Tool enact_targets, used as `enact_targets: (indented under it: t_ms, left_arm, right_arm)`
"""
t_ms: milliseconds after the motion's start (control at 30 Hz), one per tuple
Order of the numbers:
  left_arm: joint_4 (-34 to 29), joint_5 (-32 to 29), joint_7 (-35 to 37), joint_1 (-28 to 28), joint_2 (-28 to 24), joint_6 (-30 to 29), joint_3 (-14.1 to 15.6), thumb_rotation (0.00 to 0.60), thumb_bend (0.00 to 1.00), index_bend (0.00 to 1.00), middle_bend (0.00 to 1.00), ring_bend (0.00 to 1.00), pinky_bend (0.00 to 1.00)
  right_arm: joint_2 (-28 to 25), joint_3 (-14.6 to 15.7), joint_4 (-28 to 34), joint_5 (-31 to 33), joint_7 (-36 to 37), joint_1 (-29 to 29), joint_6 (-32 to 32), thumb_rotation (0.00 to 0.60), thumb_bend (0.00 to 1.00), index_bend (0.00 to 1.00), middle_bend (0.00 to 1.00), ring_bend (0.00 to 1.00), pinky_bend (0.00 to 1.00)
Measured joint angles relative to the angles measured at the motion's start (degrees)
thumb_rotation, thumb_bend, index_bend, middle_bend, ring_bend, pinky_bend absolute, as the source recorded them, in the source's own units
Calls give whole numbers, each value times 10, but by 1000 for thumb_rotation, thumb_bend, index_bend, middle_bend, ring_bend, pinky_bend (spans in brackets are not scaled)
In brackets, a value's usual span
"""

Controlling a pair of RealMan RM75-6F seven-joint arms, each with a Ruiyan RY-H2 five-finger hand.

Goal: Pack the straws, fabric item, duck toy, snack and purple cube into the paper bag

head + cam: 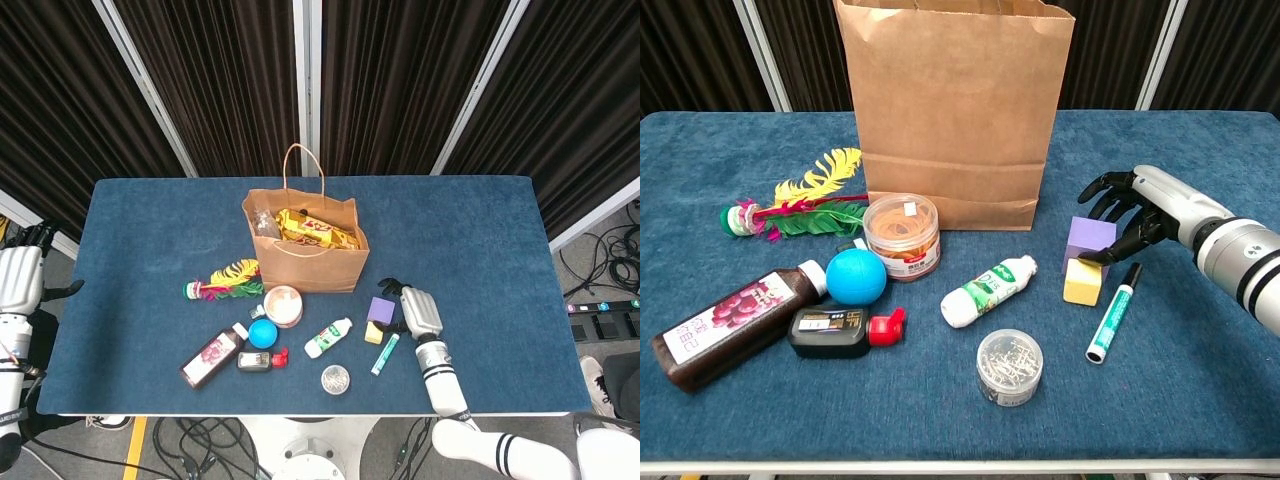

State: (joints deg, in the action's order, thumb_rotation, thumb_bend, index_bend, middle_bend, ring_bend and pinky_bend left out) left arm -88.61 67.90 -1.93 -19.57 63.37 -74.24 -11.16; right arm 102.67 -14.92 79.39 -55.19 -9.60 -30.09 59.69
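Dark pleated curtains hang behind a blue-clothed counter [480, 230], where a brown paper bag [955, 110] stands upright near the middle. From the chest view the bag's mouth is cut off by the top edge, so its contents show only from the head view: a yellow and red snack packet [318, 231] and something clear beside it that is hard to make out. The purple cube [1089, 240] sits on the counter right of the bag, a small matte lilac block, partly covered by the fingers of the right robot hand [1132, 215]. Those dark fingers are spread and curled over the cube's top and right side, one tip touching down at the seam between the cube and a yellow block [1083, 282] just in front; whether the cube is actually gripped cannot be told. A green marker [1112, 315] lies just beside the yellow block. The left robot hand [20, 275] hangs off the counter's left edge, seen only from the head view, its fingers too small to judge. Left and in front of the bag lie a feathered toy [800, 208], a jar of rubber bands [902, 235], a blue ball [855, 276], a dark juice bottle [730, 325], a small white bottle [988, 291] and a tub of pins [1009, 366]
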Motion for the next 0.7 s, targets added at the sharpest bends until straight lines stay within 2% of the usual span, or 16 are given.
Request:
enact_targets:
  t_ms: [233,500,700]
  left_arm:
    - [-3,1,1,2,-3,5,-1,600,93,251,304,237,325]
    - [-15,0,-4,2,-5,9,-3,600,92,251,305,237,325]
    - [-28,0,-13,2,-7,11,-3,600,92,251,304,237,325]
  right_arm:
    - [6,-1,-6,-6,5,-1,4,600,191,441,487,453,584]
    - [-13,-4,25,-21,8,5,21,600,209,463,499,465,599]
    - [-69,-13,108,-57,10,21,65,600,208,464,499,465,599]
